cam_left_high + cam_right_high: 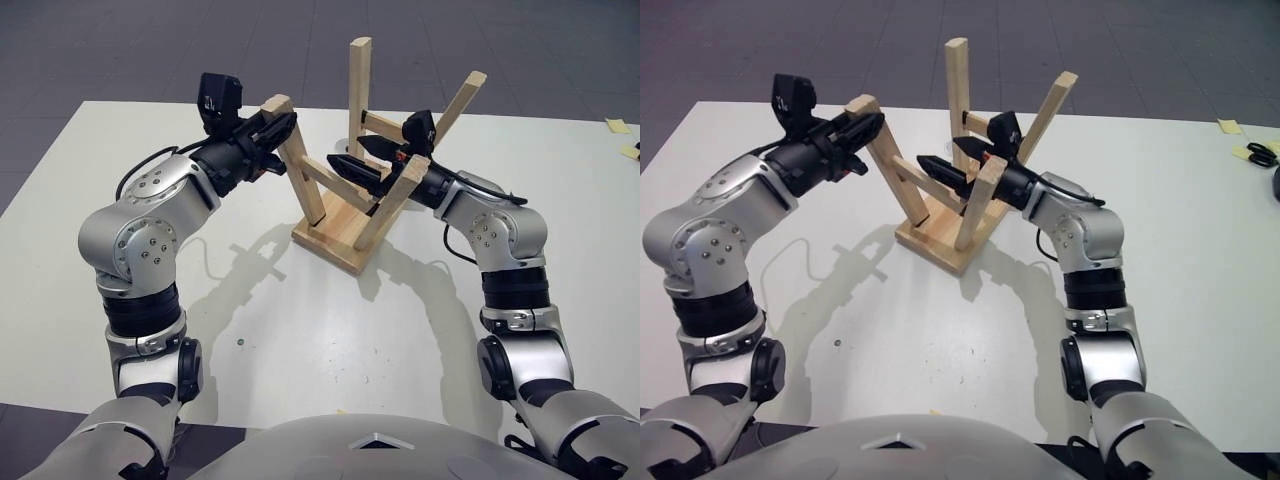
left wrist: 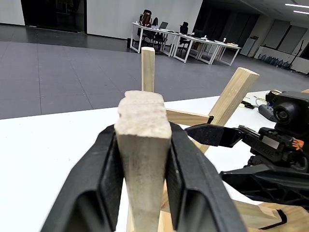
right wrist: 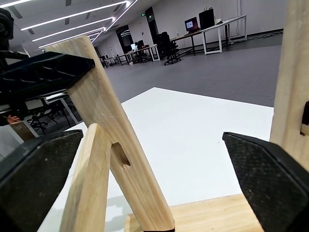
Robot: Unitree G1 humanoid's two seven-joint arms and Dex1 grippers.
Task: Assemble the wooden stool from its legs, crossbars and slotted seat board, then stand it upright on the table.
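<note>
Table: A white table (image 1: pixel 300 330) stretches in front of me, and its near part is bare.
Stool: The wooden stool (image 1: pixel 350 200) is upside down near the middle of the table, between my 2 arms.
Seat board: The seat board (image 1: pixel 335 240) is at the bottom, down on the table, with 1 corner pointing toward me.
Legs: 4 legs rise from the board and lean outward.
Near right leg: This leg (image 1: pixel 395 200) slants up to the right, just in front of my right wrist.
Left gripper: My left gripper (image 1: pixel 283 128) is clenched on the top end of the near left leg (image 1: pixel 300 165), with 1 black finger pressed on each side of the wood.
Right gripper: My right gripper (image 1: pixel 345 160) is inside the frame between the legs, its 2 fingers spread wide and clamping nothing. I cannot tell whether a pad touches wood.
Crossbars: 1 crossbar (image 1: pixel 335 180) runs from the near left leg toward the near right leg, close to my right fingertips. A 2nd crossbar (image 1: pixel 385 125) joins the 2 far legs.
Far legs: 1 far leg (image 1: pixel 358 90) is almost upright, and the other far leg (image 1: pixel 458 100) leans to the right.
Far right edge: Small yellow paper notes (image 1: pixel 618 125) lie on the table, well apart from the stool.
</note>
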